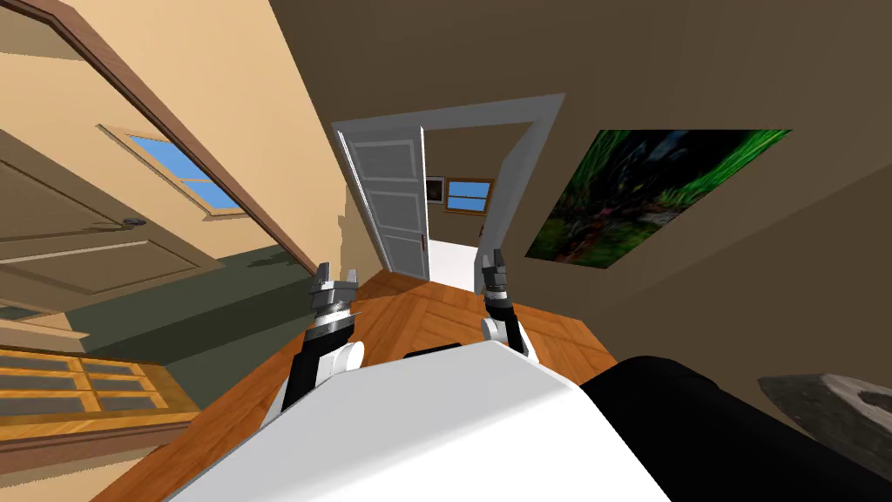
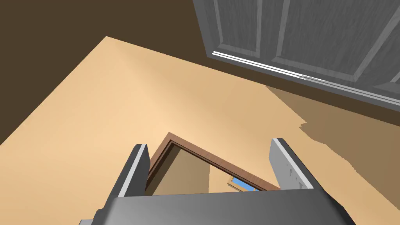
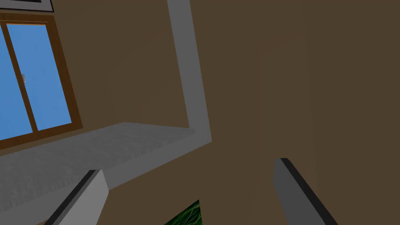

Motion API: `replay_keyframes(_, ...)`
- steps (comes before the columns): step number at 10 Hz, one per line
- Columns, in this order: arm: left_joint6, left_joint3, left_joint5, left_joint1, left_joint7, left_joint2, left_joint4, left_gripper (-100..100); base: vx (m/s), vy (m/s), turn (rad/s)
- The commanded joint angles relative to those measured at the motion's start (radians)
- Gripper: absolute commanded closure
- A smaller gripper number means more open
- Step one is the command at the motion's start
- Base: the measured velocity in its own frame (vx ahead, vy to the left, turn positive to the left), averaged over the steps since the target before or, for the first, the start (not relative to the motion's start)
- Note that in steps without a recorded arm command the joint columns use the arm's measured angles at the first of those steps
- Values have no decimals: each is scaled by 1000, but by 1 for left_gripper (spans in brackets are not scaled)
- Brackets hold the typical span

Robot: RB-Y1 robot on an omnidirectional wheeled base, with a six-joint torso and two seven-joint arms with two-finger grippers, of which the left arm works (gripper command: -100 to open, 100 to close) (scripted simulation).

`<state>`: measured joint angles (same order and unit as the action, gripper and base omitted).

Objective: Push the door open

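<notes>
Far to your left a brown door (image 1: 78, 235) with a handle hangs in a brown frame. By the way the robot faces, that is probably not the door you are after.

Next comes the left gripper (image 1: 335, 283), low over the wood floor (image 1: 418, 305). Its wrist view shows the fingers (image 2: 134, 172) spread wide, holding nothing and touching nothing.

The task's door is the grey panelled door (image 1: 392, 200). It lies ahead of the left gripper, a little to its right and well apart from it. The door stands upright in a grey door frame (image 1: 540, 131) and is already partly open. Its hinged side is on the left and its free edge, with the handle, is on the right. Through the gap to the right of that edge you can see a window (image 1: 469, 193) in the far room.

The left arm is the nearer one to the door's face, so it looks like the arm to push with. You would need to close the distance first and press near the free edge.

The right gripper (image 1: 494, 266) is level with the open gap and the right jamb. Its fingers (image 3: 84, 199) are also spread wide and empty, with the grey frame ahead of them.

Farthest right, a green picture (image 1: 653, 192) hangs on the brown wall.
</notes>
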<state>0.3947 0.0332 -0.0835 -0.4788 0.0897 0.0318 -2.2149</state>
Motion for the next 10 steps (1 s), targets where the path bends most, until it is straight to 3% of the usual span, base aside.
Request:
replay_keyframes(1, 13, -4, -16, 12, 24, -16, 35, -100, 50, 31, -157)
replay_keyframes(10, 92, -27, -113, 85, 169, -79, 249, -100, 128, 62, -147)
